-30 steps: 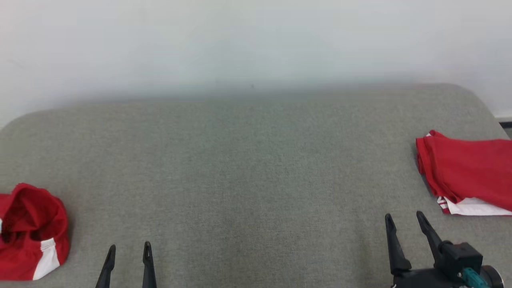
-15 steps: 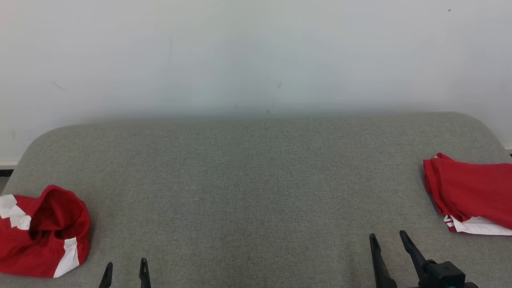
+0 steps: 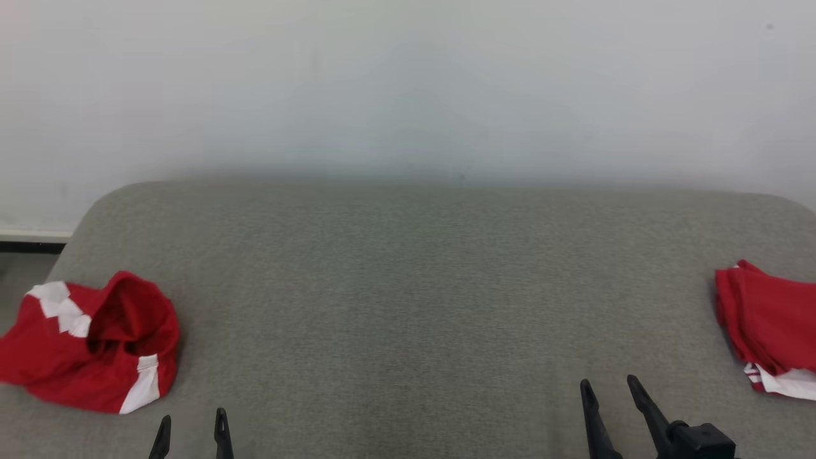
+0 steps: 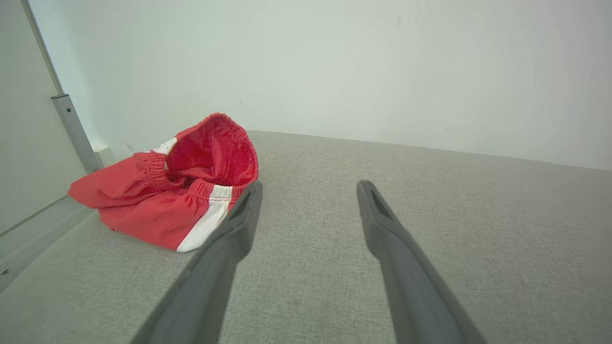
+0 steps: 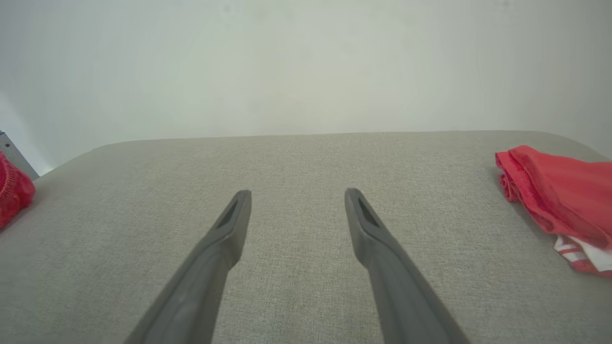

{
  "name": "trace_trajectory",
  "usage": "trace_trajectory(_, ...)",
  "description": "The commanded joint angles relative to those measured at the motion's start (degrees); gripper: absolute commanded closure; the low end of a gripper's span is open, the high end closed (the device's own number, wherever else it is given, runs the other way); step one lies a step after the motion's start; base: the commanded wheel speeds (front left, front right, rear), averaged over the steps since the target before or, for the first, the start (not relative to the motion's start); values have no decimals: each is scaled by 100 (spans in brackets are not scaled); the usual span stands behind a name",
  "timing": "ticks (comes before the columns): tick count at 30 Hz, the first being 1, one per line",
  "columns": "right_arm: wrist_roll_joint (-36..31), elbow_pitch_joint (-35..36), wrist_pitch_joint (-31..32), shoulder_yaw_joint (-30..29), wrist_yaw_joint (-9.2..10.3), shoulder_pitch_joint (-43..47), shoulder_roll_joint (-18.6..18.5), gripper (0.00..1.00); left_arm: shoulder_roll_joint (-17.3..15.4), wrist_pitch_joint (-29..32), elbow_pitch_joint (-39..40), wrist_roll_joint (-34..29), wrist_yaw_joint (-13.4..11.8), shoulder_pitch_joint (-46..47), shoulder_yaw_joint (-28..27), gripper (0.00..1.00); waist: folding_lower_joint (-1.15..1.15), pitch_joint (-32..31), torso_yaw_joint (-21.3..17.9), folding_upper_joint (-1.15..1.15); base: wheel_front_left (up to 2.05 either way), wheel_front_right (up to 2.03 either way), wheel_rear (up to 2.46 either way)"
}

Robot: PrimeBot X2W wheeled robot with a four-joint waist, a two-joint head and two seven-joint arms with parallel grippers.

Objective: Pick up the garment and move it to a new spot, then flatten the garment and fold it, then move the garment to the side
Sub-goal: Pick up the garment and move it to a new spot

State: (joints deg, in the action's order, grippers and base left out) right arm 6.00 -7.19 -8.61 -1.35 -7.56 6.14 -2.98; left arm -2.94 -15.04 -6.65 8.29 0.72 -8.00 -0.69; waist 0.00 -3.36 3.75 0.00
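Leftward the head camera has swung, so the crumpled red garment [image 3: 95, 344] now shows whole at the grey desk's [image 3: 408, 287] left end, near the open, empty left claw [image 3: 192, 419], while the right claw [image 3: 609, 384], likewise spread and empty, sits near the folded red garment [image 3: 765, 325] at the right end.

Grey fabric-covered table [image 3: 408, 287] in front of me, far corners rounded, far edge up against a plain white wall [image 3: 408, 83]. Off my left: dark baseboard strip [image 3: 32, 245], a bit of grey floor [image 3: 13, 268]. Left wrist view: grey metal post [image 4: 71, 129] with small holes on a side wall. Light soft, even.
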Motion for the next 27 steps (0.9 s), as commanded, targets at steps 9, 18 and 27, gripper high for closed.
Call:
trace_trajectory(9,125,-146,-86,214,12,-50,21,0,8,-18,3,-121,28,-75,-218,0,0,18,1158,0,0,0,0)
trace_trajectory(18,243,-283,-150,372,12,-92,20,0,6,-18,-49,-184,123,-114,-395,0,0,25,2015,0,0,0,0)
trace_trajectory(27,237,-346,-132,519,12,-140,19,0,8,-18,-89,-101,144,-149,-506,0,0,45,2449,0,0,0,0)
